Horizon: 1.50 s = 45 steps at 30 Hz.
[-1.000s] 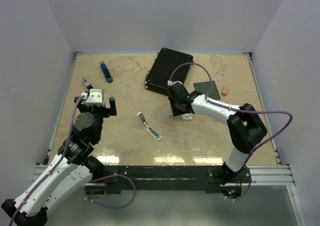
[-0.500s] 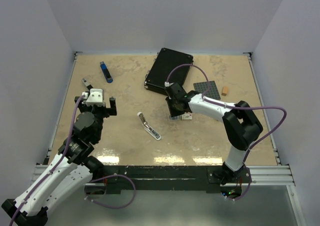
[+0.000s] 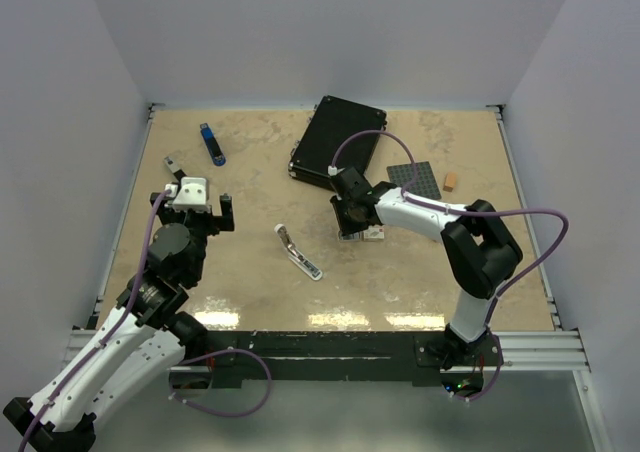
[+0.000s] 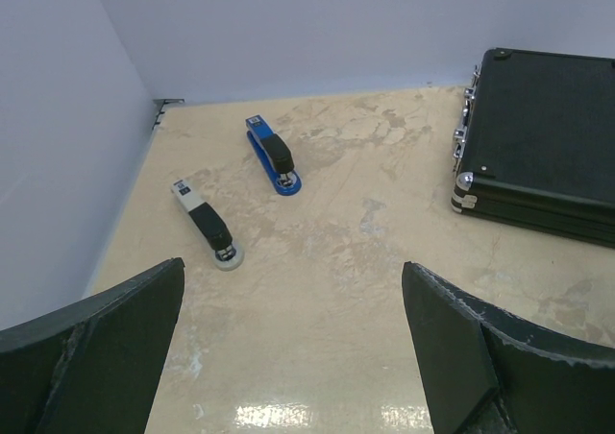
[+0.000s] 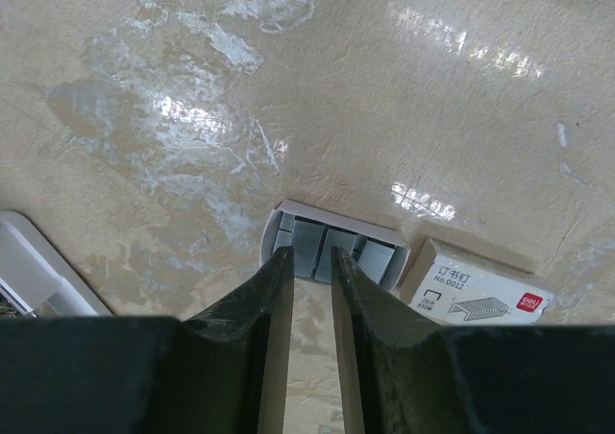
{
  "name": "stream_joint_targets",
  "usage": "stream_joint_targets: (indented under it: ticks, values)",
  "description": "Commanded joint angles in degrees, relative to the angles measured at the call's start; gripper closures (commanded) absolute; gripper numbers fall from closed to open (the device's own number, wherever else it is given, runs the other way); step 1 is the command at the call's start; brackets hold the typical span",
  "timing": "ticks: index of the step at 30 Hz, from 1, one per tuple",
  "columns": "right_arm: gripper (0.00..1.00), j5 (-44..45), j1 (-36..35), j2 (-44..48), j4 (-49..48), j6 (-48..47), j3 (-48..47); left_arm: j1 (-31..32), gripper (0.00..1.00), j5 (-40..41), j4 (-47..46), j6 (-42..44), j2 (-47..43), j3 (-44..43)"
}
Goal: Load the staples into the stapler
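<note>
1. Just right of centre in the overhead view, the right gripper (image 3: 350,226) points down at the table (image 3: 250,292), right beside the staples box (image 3: 373,234).
2. Its wrist view shows the staples box (image 5: 480,295) at lower right: white cardboard with a drawn staple strip and a red mark at its right end.
3. Touching the box's left end lies a shallow inner tray (image 5: 332,247) holding grey staple strips side by side.
4. The right gripper (image 5: 312,261) has its jaws drawn narrow, with only a slim slit between them. The tips sit at the tray's near edge, over the strips, and I cannot tell whether they pinch one.
5. Left of the right gripper, at middle frame of the overhead view, an open stapler (image 3: 298,252) lies flat and slanted, apart from the box.
6. At left of the overhead view, the left gripper (image 3: 198,204) hangs over bare table.
7. In its wrist view the left gripper (image 4: 293,280) has its jaws spread wide, holding nothing.
8. Ahead of it, upper left of that frame, lie a blue stapler (image 4: 274,156) and nearer a grey-and-black stapler (image 4: 207,228), apart from each other.
9. A closed black case (image 4: 538,136) fills the upper right there.
10. In the overhead view, right of the case, a dark gridded mat (image 3: 415,179) lies flat, with a small orange-brown cube (image 3: 451,182) just beside its right edge.
</note>
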<state>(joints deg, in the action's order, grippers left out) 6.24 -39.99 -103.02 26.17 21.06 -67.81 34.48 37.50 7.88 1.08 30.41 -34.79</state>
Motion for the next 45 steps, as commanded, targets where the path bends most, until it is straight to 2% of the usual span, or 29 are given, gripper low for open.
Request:
stream_joint_targets:
  ticks: [1, 12, 33, 45]
  values:
    - [0.74, -0.79, 0.08, -1.04, -0.69, -0.58, -2.06, -0.55, 0.00, -0.85, -0.59, -0.47, 0.17, 0.25]
    - [0.73, -0.26, -0.88, -2.62, -0.69, -0.58, -2.76, -0.55, 0.00, -0.93, -0.58, -0.47, 0.17, 0.25]
    - [0.73, 7.38, -3.08, -2.80, 4.32, 0.12, -4.70, -0.55, 0.00, -1.20, -0.32, -0.55, 0.35, 0.33]
    - [0.73, 4.04, -3.87, -3.76, 3.36, -0.23, -4.96, -0.55, 0.00, -1.20, -0.32, -0.55, 0.61, 0.33]
